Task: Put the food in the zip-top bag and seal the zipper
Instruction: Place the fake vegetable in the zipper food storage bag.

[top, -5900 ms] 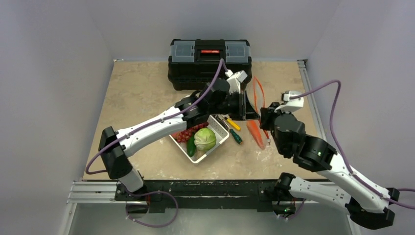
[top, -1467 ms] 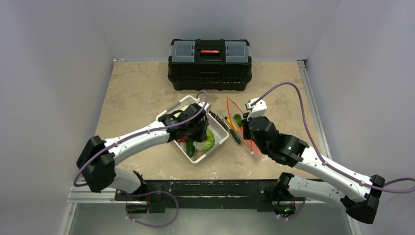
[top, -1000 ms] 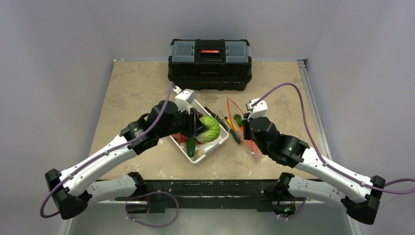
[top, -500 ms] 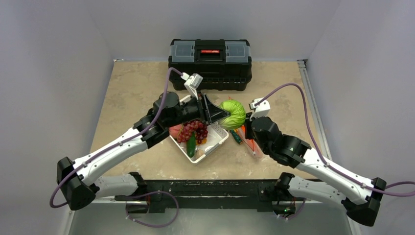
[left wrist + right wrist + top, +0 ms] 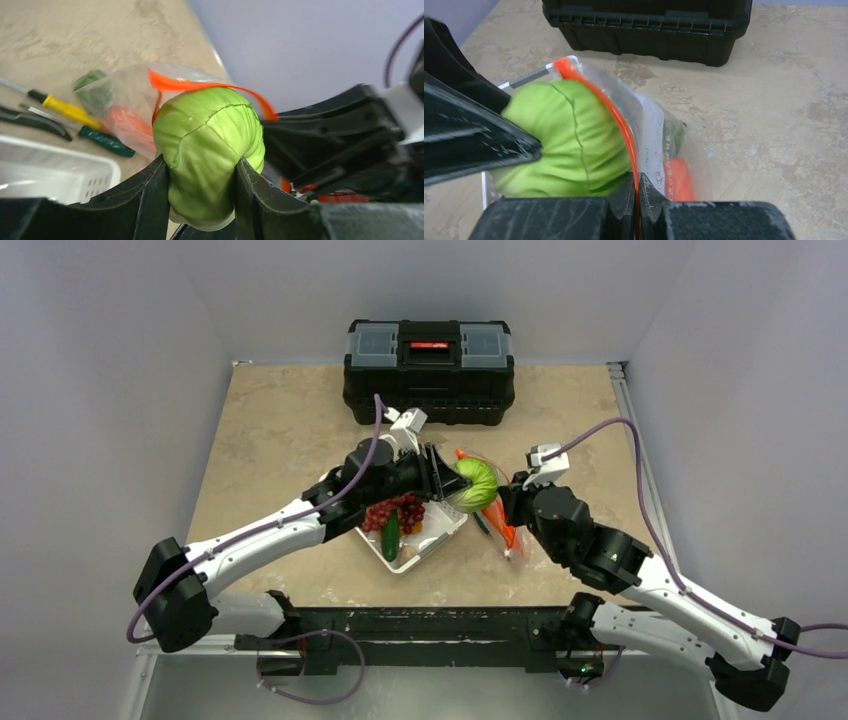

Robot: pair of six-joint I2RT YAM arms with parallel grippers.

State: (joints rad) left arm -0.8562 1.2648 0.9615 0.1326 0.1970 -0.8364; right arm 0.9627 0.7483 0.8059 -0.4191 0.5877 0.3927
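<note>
The setting is a robotics lab test cell: plain grey walls (image 5: pixel 100 390) enclose a stone-patterned table (image 5: pixel 270 430) on three sides. The left arm (image 5: pixel 270 535) and right arm (image 5: pixel 660 585), each trailing a purple cable (image 5: pixel 650 430), are mounted on an aluminium rail (image 5: pixel 190 632) at the near edge. The objects are staged props: a black toolbox (image 5: pixel 428 357), a toy cabbage (image 5: pixel 210 145) and screwdrivers (image 5: pixel 70 111).

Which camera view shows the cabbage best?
The left wrist view: the cabbage fills the centre, sharp, gripped by the left end effector at the zip-top bag mouth. The right wrist view shows it blurred and partly hidden; the top view shows it small.
</note>
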